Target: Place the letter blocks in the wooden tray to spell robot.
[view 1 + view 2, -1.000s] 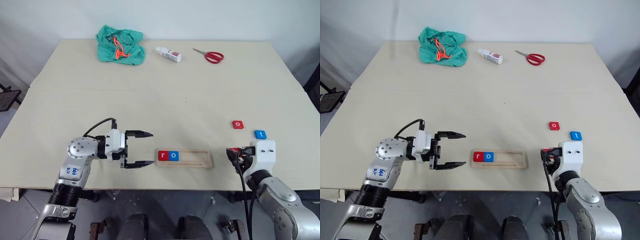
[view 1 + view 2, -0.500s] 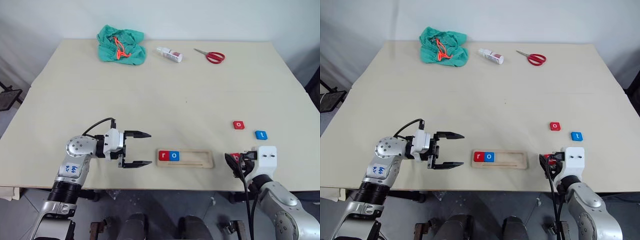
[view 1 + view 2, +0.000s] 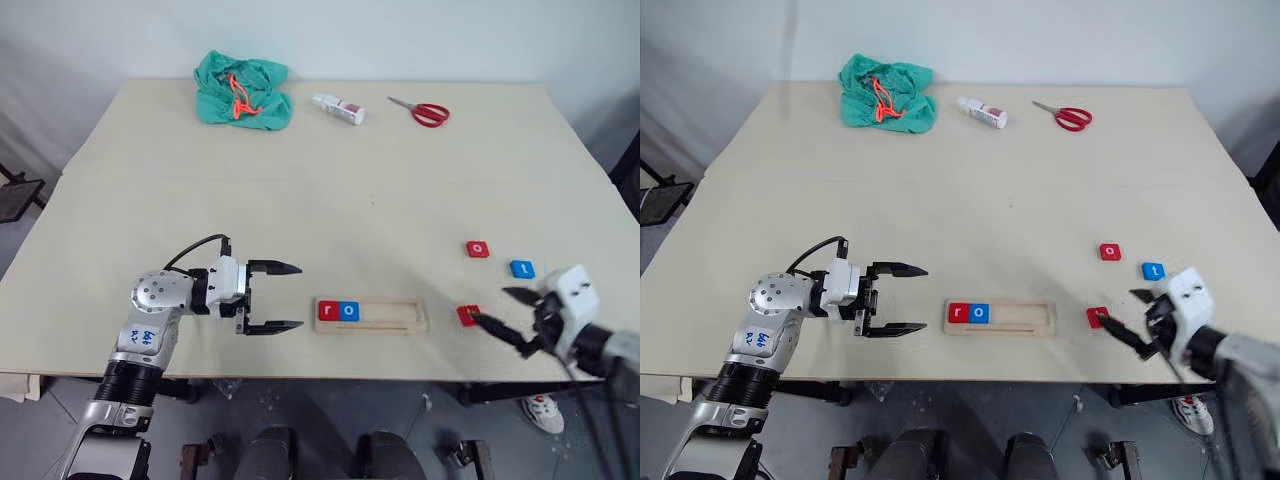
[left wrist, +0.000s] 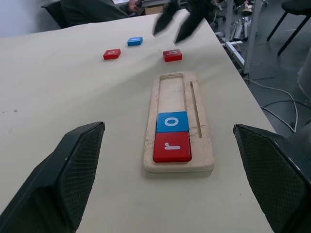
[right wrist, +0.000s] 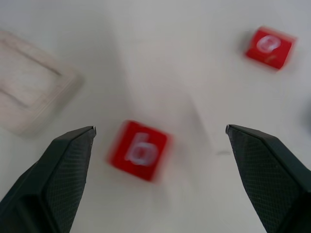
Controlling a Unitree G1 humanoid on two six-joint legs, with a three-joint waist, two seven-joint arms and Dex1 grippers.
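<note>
small red square "b" block | light, stiff; pinch opposite edges | right tool spread, empty | left tool spread

We are seeing the red b block blurring beside the wooden tray, itself edge-cropped.

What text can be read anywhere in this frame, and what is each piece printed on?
"r": red block in the tray, at its end.
"o": blue block beside it in the tray.
"b": loose red block on the table, just off the tray's empty end.
"o": loose red block farther out.
"t": loose blue block.
Bottle label: too small to read.
Blue writing on the left arm's sticker: not legible.
</note>
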